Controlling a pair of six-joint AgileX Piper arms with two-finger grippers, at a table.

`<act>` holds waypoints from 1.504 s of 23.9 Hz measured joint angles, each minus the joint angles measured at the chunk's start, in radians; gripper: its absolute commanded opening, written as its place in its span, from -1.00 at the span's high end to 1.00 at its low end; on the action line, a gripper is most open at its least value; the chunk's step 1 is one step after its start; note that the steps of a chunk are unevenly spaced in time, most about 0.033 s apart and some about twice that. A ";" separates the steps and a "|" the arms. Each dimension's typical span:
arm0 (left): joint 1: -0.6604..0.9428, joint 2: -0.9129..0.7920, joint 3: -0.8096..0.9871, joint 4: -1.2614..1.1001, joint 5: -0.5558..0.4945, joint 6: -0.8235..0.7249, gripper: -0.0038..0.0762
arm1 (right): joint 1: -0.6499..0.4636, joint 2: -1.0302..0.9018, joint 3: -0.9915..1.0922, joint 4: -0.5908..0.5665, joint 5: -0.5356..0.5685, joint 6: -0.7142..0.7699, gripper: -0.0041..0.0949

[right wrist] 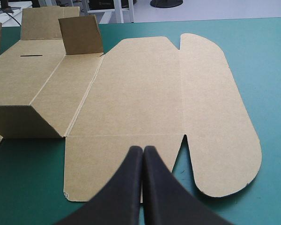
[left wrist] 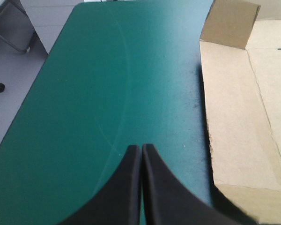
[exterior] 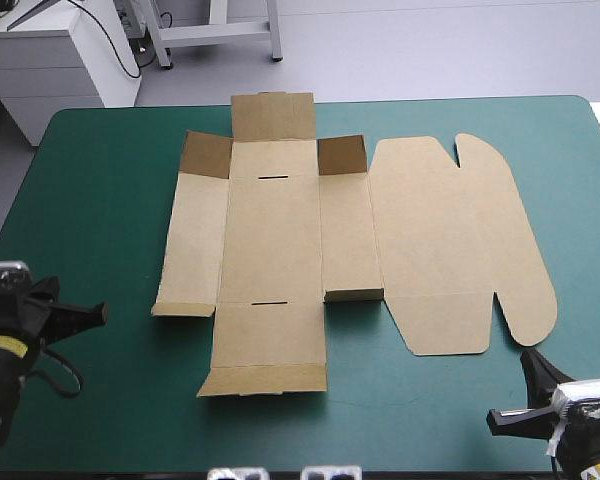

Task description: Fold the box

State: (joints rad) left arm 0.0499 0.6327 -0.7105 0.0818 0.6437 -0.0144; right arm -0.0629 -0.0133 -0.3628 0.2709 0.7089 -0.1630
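Brown box [exterior: 280,240] lying mostly flat, corner flaps raised; left gripper [left wrist: 141,148] and right gripper [right wrist: 143,149], jaws pressed together, beside it, presumably awaiting the first fold.

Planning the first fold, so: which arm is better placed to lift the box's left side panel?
Probably left. The left claw, shut, is beside the left side panel, only bare teal-green cover between; the right claw, shut, faces the lid.
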 measured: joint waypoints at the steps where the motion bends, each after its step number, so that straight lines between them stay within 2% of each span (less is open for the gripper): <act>1: 0.000 0.063 -0.022 0.000 -0.011 0.000 0.92 | 0.000 0.000 0.000 0.000 0.000 0.000 0.95; 8: 0.000 0.370 -0.131 -0.003 -0.023 -0.001 0.92 | 0.000 0.000 0.000 0.000 0.000 0.000 0.95; 12: 0.000 0.481 -0.169 -0.025 -0.022 -0.004 0.91 | 0.000 0.000 0.000 0.000 0.000 0.000 0.95; 14: 0.000 0.524 -0.184 -0.061 -0.013 0.025 0.88 | 0.000 0.000 0.000 0.000 0.000 0.000 0.95; 19: 0.057 0.648 -0.235 -0.262 0.051 0.211 0.87 | 0.000 0.000 0.000 0.000 0.000 0.000 0.95; 21: 0.121 0.708 -0.265 -0.415 0.099 0.343 0.87 | 0.000 0.000 0.000 0.000 0.000 0.000 0.95; 22: 0.190 0.768 -0.299 -0.572 0.184 0.463 0.87 | 0.000 0.000 0.000 0.000 0.000 0.000 0.95; 24: 0.263 0.867 -0.359 -0.708 0.306 0.553 0.87 | 0.000 0.000 0.000 0.000 0.000 0.000 0.95; 28: 0.295 1.035 -0.440 -0.775 0.435 0.584 0.88 | 0.000 0.000 0.000 0.000 0.000 0.000 0.95; 31: 0.295 1.109 -0.452 -0.810 0.453 0.584 0.86 | 0.000 0.000 0.000 0.000 0.000 0.000 0.95; 33: 0.295 1.131 -0.452 -0.812 0.448 0.584 0.68 | 0.000 0.000 0.000 0.000 0.000 0.000 0.95; 34: 0.295 1.135 -0.452 -0.813 0.445 0.584 0.51 | 0.000 0.000 0.000 0.000 0.000 0.000 0.95; 36: 0.295 1.135 -0.452 -0.846 0.442 0.597 -0.01 | 0.000 0.000 0.000 0.000 0.000 0.000 0.95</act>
State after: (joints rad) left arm 0.3450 1.7674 -1.1626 -0.7637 1.0853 0.5829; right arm -0.0629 -0.0133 -0.3628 0.2709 0.7089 -0.1630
